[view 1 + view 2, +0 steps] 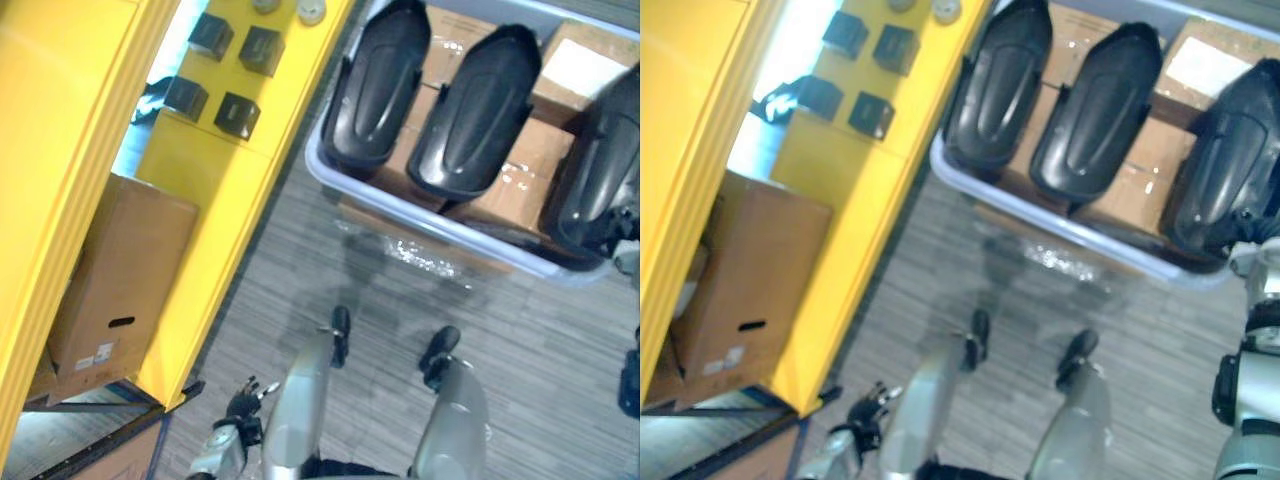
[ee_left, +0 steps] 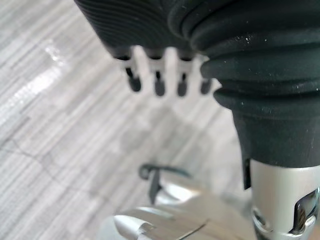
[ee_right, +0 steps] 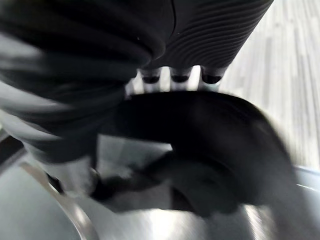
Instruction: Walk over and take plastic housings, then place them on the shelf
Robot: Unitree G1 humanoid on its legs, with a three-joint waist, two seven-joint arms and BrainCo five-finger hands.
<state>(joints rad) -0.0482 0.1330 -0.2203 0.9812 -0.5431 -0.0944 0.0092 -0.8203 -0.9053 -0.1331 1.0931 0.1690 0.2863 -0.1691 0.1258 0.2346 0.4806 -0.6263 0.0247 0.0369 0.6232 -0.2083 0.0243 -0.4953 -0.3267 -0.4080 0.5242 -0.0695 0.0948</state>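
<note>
Over streaked floor (image 2: 60, 150), left robot hand (image 2: 150, 30) hangs slack-fingered; right robot hand's (image 3: 210, 30) grip unreadable.

My hand (image 3: 210, 35) is close against a black housing (image 3: 220, 145), and the housing's curved edge hides where my hand meets it. The housing is a dark, rounded shell, its hollow side turned toward the camera. Beyond my hand lies grey striped floor (image 3: 295, 75). Next to the housing is a pale grey surface, too blurred for me to name.
</note>
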